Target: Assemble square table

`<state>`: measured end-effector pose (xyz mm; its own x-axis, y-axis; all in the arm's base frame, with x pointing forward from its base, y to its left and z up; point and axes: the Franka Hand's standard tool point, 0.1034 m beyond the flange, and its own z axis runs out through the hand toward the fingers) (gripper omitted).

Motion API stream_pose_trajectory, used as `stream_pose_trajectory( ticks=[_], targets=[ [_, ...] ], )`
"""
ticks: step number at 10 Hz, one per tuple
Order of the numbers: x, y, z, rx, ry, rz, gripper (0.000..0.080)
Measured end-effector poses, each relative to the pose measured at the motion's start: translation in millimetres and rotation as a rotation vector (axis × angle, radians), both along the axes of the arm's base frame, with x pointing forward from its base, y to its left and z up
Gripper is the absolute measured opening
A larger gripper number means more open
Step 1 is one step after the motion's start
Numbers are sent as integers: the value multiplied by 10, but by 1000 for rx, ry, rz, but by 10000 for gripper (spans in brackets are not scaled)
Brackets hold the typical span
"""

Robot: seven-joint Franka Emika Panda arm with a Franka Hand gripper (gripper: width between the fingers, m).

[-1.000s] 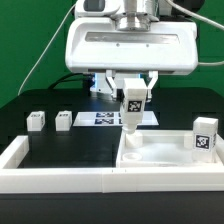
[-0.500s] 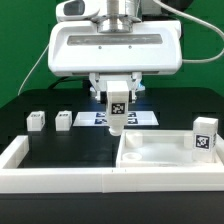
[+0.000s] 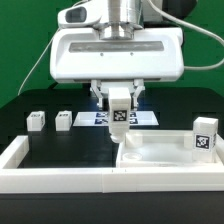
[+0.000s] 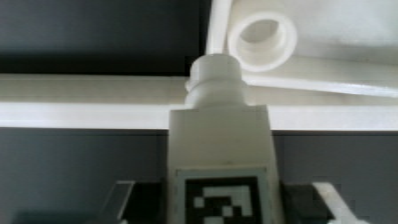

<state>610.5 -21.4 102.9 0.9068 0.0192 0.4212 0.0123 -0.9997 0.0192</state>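
Two-finger gripper (image 3: 121, 99) is clamped on a small white plastic leg (image 3: 121, 120). The leg is upright with its black-and-white tag facing the exterior camera.

The leg's lower end is at the near left corner of the white plastic square tray-like tabletop (image 3: 165, 155); I cannot tell whether they touch. The tabletop lies at 4 o'clock from the leg in the exterior view, beside the long low white wall (image 3: 60, 181).

Wrist view: the leg's peg tip (image 4: 214, 75) is over the rim, near the round corner hole (image 4: 263, 35) but not in it.

A second leg (image 3: 36, 120) and a third leg (image 3: 64, 119) lie at 9 o'clock, well apart from the gripper. A fourth leg (image 3: 205, 136) stands at 3 o'clock. The marker board (image 3: 92, 118) lies behind.
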Motion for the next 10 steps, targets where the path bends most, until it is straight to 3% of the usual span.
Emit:
stream_pose_trajectory(
  ticks=[3,7,10],
  targets=[
    [-15,145,-83,4,3,10,288],
    [-16,128,-86,1,-2,9,288],
    [-3,55,-58,-28,-77,7,288]
  ],
)
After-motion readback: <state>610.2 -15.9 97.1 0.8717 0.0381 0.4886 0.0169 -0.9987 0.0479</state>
